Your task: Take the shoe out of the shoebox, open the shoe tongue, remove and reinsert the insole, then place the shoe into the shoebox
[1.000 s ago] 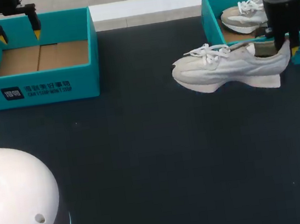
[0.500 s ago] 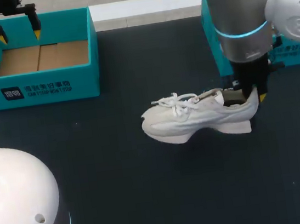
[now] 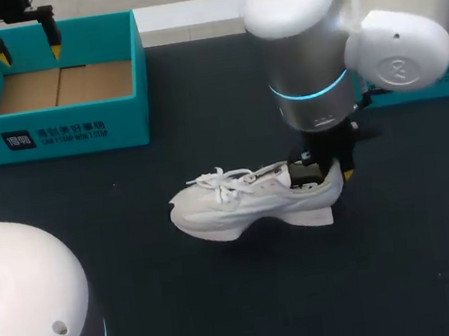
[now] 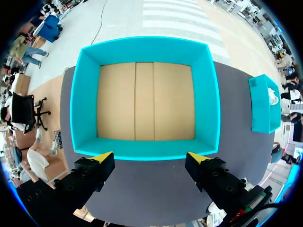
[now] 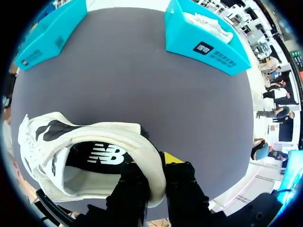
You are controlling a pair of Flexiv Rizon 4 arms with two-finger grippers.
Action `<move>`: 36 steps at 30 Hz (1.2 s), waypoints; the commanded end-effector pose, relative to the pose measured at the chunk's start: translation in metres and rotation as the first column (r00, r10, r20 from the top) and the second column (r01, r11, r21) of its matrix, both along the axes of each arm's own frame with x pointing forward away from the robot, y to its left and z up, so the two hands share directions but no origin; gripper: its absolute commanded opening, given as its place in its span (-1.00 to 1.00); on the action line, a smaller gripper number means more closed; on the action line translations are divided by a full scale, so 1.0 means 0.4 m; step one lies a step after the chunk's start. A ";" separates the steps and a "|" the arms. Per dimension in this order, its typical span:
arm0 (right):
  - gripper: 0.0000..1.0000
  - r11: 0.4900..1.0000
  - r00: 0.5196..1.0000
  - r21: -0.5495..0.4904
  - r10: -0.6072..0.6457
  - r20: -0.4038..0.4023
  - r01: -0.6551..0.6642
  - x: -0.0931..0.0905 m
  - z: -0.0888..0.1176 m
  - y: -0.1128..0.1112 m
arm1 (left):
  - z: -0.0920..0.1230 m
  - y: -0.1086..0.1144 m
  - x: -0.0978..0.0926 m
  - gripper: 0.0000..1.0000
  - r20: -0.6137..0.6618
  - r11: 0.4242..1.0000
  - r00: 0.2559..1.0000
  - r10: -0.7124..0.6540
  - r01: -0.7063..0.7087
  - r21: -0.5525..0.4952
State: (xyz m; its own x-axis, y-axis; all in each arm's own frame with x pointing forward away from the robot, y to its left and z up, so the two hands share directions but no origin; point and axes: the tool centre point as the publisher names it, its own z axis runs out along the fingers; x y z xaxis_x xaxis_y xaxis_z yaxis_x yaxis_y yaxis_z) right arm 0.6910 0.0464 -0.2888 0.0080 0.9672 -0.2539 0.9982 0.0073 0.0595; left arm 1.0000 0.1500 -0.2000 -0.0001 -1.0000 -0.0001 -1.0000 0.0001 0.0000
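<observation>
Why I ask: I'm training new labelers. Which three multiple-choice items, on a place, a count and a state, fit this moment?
1. Where is the white shoe? A inside a shoebox; B hanging from the left gripper; C over the dark table, outside both shoeboxes.
2. How many teal shoeboxes are there? A one; B two; C four.
3. The right gripper is: A shut on the shoe's heel; B open, clear of the shoe; C out of sight.
Answers: 1 C, bare table surrounds it; 2 B, the left shoebox and the right shoebox; 3 A, its fingers pinch the heel collar from both sides.
</observation>
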 end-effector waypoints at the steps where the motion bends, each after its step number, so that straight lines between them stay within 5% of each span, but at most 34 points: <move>1: -1.00 0.999 0.999 0.013 -0.039 0.005 0.039 0.025 -0.028 0.084 | 0.000 0.000 0.000 1.00 0.000 1.000 1.000 0.000 0.000 0.000; 6: -1.00 0.996 0.998 0.077 -0.055 0.038 0.052 0.033 -0.046 0.122 | 0.000 0.000 0.000 1.00 0.000 1.000 1.000 0.000 0.000 0.000; 18: -1.00 0.998 0.993 -0.065 0.033 0.113 -0.026 0.003 -0.133 0.120 | 0.000 0.000 0.000 1.00 0.000 1.000 1.000 0.000 0.000 0.000; 33: -0.99 0.995 0.999 -0.097 -0.031 0.042 0.035 0.048 -0.210 0.090 | 0.000 0.000 0.000 1.00 0.000 1.000 1.000 0.000 0.000 0.000; 34: -0.66 0.995 0.998 -0.092 -0.038 0.040 0.042 0.050 -0.213 0.088 | 0.000 0.000 0.000 1.00 0.000 1.000 1.000 0.000 0.000 0.000; 35: -0.11 0.995 0.999 -0.094 -0.036 0.038 0.039 0.051 -0.214 0.087 | 0.000 0.000 0.000 1.00 0.000 1.000 1.000 0.000 0.000 0.000; 36: 0.89 0.995 0.999 -0.096 -0.036 0.037 0.040 0.052 -0.214 0.086 | 0.000 0.000 0.000 1.00 0.000 1.000 1.000 0.000 0.000 0.000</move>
State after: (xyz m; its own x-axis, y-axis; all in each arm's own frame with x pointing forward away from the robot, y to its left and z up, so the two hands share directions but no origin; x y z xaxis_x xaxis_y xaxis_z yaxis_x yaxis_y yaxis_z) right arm 0.7082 0.0815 -0.3703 0.0575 0.9362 -0.3467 0.9942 -0.0219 0.1056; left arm 1.0000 0.1500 -0.2000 -0.0002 -1.0000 -0.0001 -1.0000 0.0002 0.0000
